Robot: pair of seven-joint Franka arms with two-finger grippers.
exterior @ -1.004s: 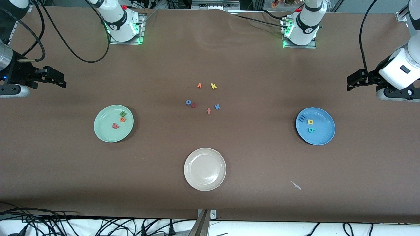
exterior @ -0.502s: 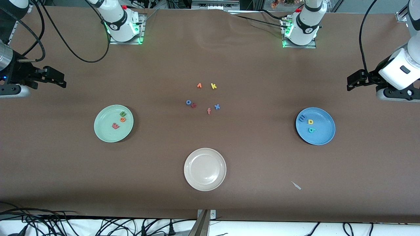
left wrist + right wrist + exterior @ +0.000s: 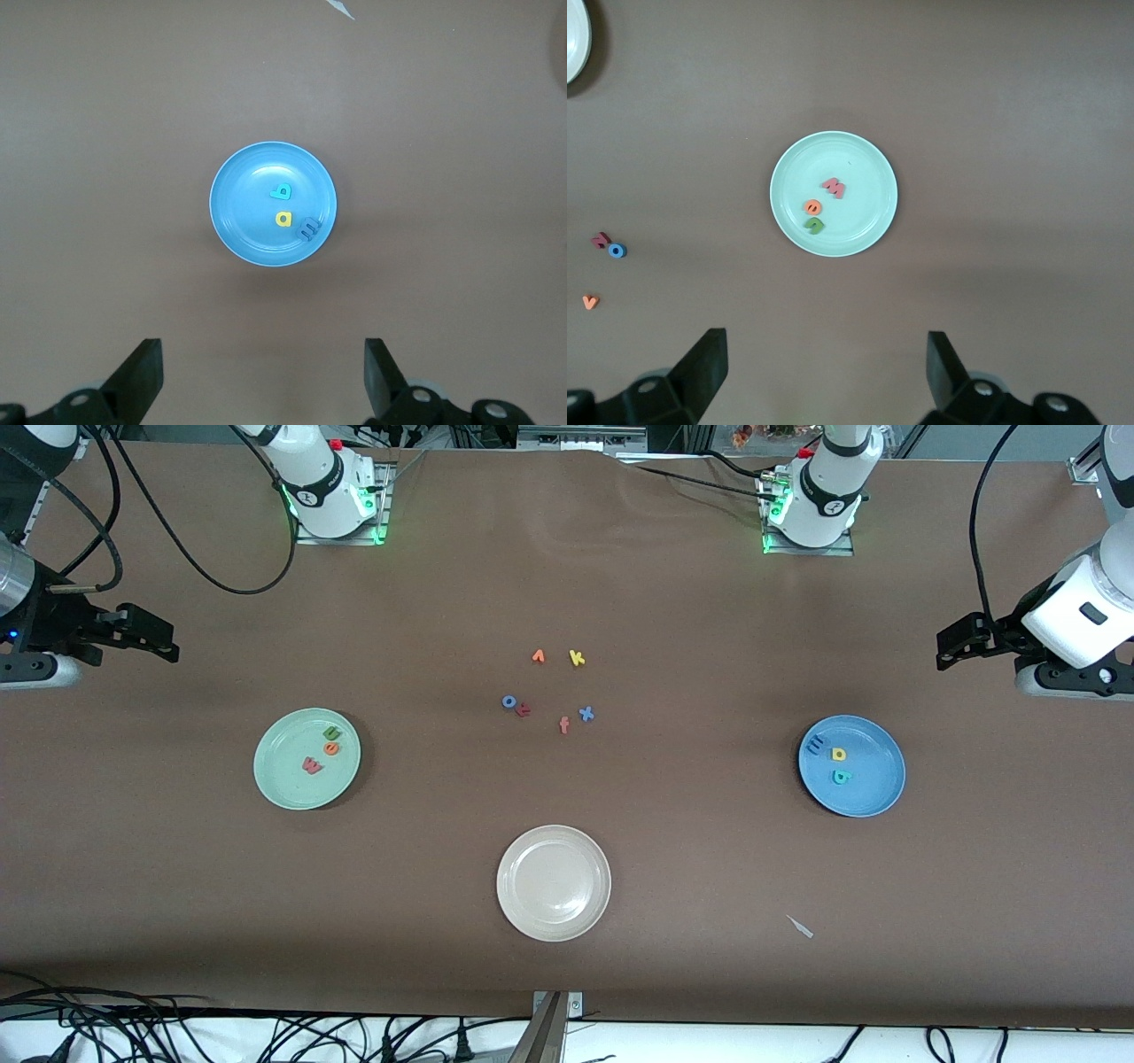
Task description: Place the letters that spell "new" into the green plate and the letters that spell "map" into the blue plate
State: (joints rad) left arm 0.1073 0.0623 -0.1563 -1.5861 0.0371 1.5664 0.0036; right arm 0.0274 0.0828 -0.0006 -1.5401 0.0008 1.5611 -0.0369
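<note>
Plates first: I see the green plate (image 3: 306,759) at centre-left of the front view and the blue plate (image 3: 852,766) at centre-right. Both grippers wait, empty, jaws spread wide: the right gripper (image 3: 146,636) at the frame's left edge, the left gripper (image 3: 961,640) at its right edge. On green lie the green n (image 3: 331,732), orange e (image 3: 331,747) and pink-red w (image 3: 311,764); on blue, the blue m (image 3: 817,742), yellow a (image 3: 838,754) and teal p (image 3: 842,777). Being foam, they look light and soft; I'd pinch them across their edges.
</note>
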